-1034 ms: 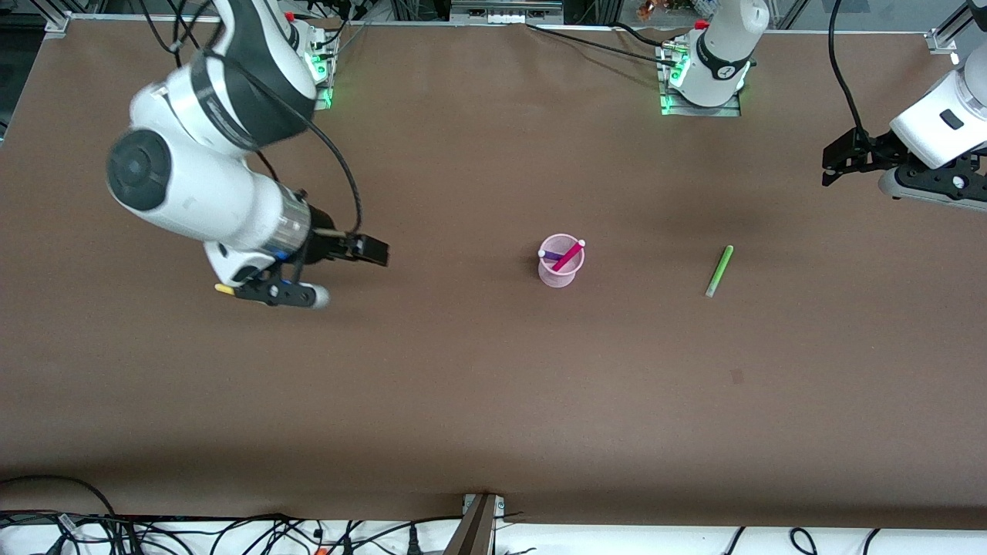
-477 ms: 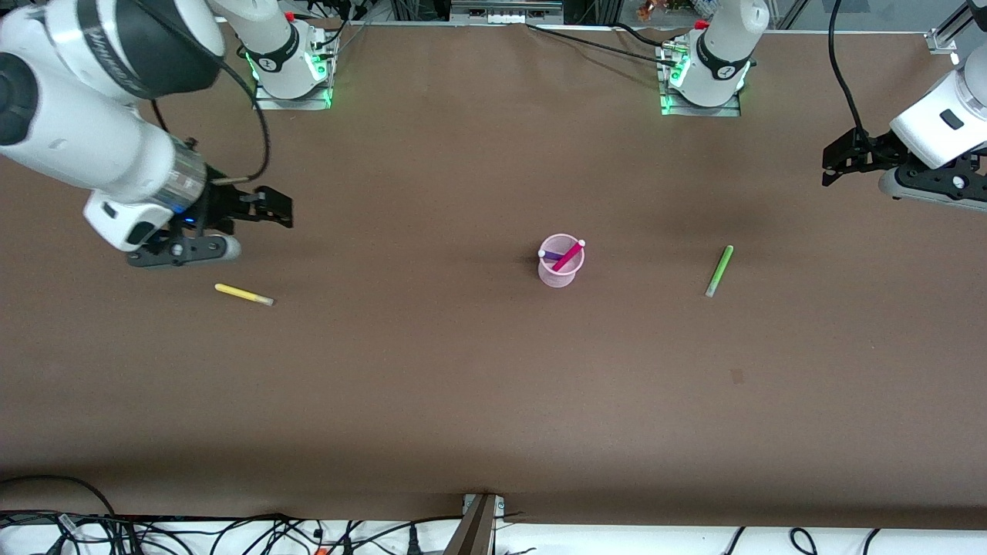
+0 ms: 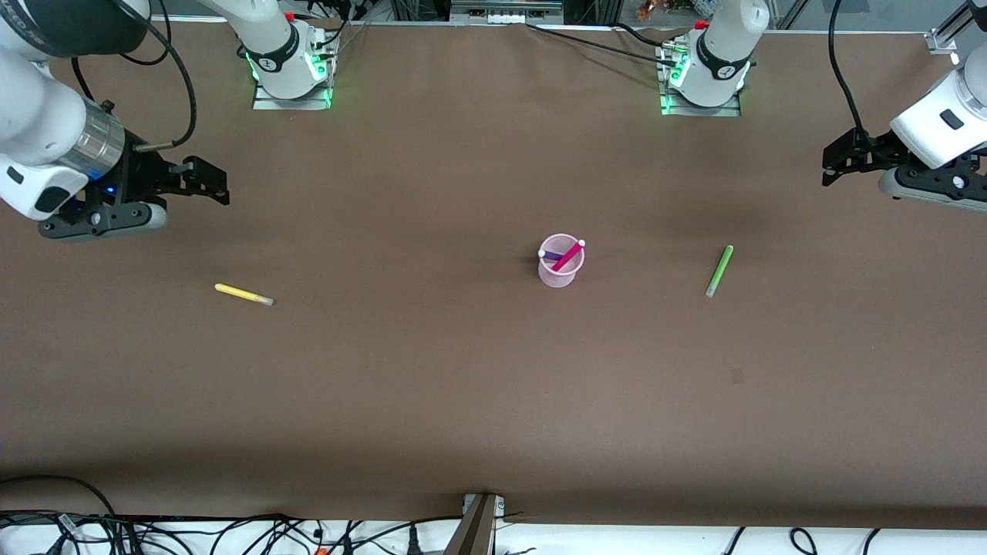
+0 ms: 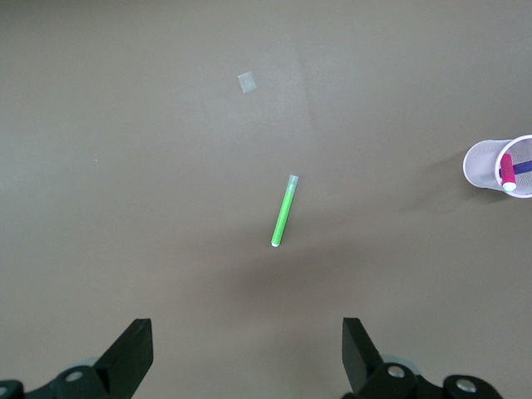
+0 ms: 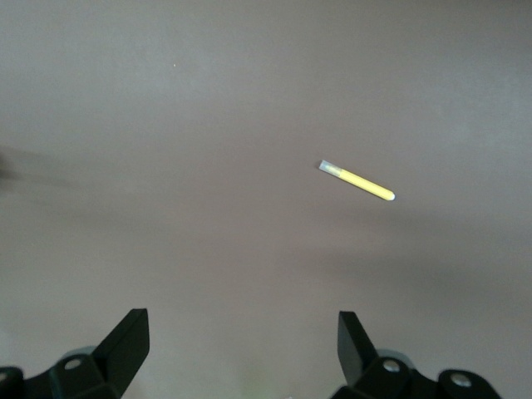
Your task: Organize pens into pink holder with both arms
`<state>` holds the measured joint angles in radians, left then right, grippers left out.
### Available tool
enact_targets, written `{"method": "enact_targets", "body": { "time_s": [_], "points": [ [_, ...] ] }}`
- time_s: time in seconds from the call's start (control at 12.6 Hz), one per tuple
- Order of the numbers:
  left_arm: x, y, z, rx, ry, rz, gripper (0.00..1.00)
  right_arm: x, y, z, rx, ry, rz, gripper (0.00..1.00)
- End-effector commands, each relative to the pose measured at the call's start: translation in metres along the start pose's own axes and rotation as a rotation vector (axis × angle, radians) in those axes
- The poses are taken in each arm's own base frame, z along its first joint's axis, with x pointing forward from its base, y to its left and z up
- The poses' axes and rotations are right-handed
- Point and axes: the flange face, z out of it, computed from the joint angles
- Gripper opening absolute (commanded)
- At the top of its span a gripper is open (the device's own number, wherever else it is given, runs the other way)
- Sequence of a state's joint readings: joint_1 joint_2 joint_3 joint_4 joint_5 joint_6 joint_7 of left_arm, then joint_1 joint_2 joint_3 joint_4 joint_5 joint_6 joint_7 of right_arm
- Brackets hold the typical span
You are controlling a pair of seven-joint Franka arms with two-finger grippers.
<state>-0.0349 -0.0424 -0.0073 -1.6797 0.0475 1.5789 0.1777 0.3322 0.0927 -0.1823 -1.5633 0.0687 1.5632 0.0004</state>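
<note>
The pink holder [image 3: 560, 262] stands mid-table with the magenta-pink pen [image 3: 569, 254] and the purple pen [image 3: 550, 255] in it; it also shows in the left wrist view [image 4: 500, 166]. The light green pen [image 3: 719, 270] [image 4: 283, 214] lies on the table toward the left arm's end. The yellow pen [image 3: 243, 294] [image 5: 357, 181] lies toward the right arm's end. My right gripper [image 3: 210, 185] [image 5: 241, 345] is open and empty, raised over bare table at its end. My left gripper [image 3: 837, 162] [image 4: 248, 353] is open and empty, raised at its end.
The brown table [image 3: 432, 385] spreads wide around the holder. The arm bases [image 3: 289, 65] [image 3: 705, 73] glow green at the robots' edge. Cables [image 3: 231, 532] lie off the table edge nearest the front camera. A small pale patch [image 4: 247, 81] marks the table.
My right arm has swung away from the yellow pen toward its own end of the table and risen, uncovering the pen. The left arm, holder and pens have not moved.
</note>
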Motion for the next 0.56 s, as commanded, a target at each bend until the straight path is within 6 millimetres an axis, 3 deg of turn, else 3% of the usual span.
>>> {"method": "enact_targets", "body": {
  "time_s": [0.0,0.48],
  "points": [
    [0.001,-0.001,-0.004,0.0,0.002,-0.001,1.0,-0.004,-0.003,-0.005,-0.034,0.022,-0.035,1.0],
    [0.001,-0.001,-0.004,0.0,0.002,-0.001,1.0,0.003,-0.006,-0.017,-0.041,0.05,-0.039,1.0]
  ]
}}
